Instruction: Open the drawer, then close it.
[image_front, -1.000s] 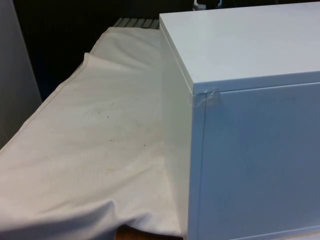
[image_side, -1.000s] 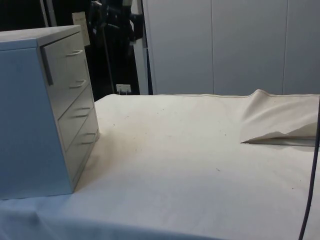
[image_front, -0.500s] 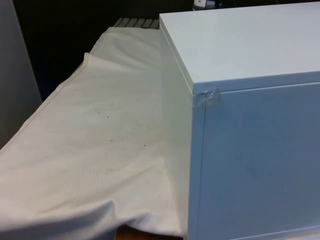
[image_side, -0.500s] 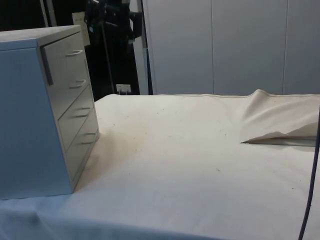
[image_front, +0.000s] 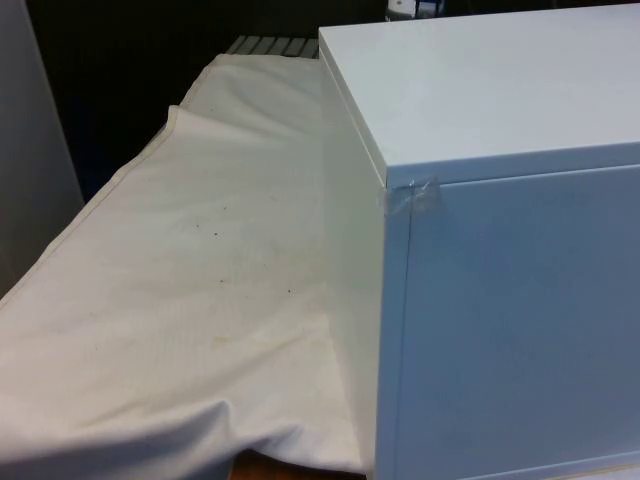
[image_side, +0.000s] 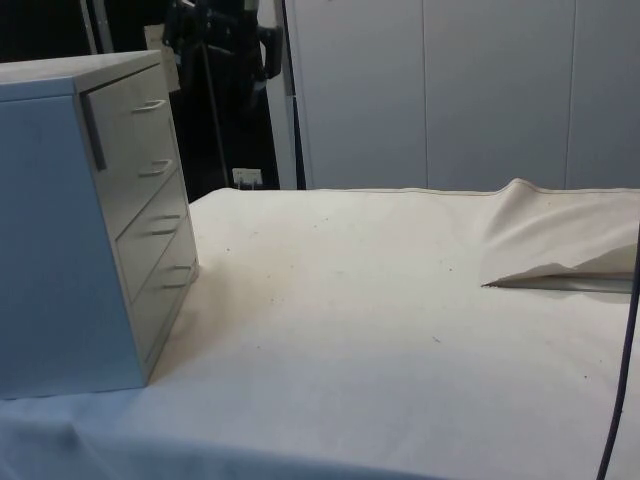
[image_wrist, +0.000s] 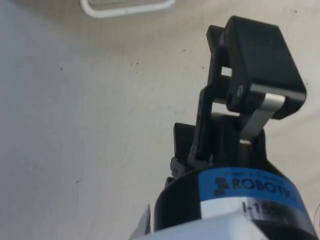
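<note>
Fully open: black two-finger gripper (image_wrist: 252, 60), poised over white table cloth (image_wrist: 75, 125). Well apart from pale grey chest of 4 drawers (image_side: 60, 230) at side view's left, all fronts flush. Best to approach level, square onto 1 thin metal handle (image_side: 148, 105), then pull straight, without dragging the chest.

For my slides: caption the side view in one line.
White chest of drawers on the cloth-covered table, every drawer shut.

White-clothed table (image_side: 400, 330), chest of drawers (image_side: 90, 220) standing on it
</note>
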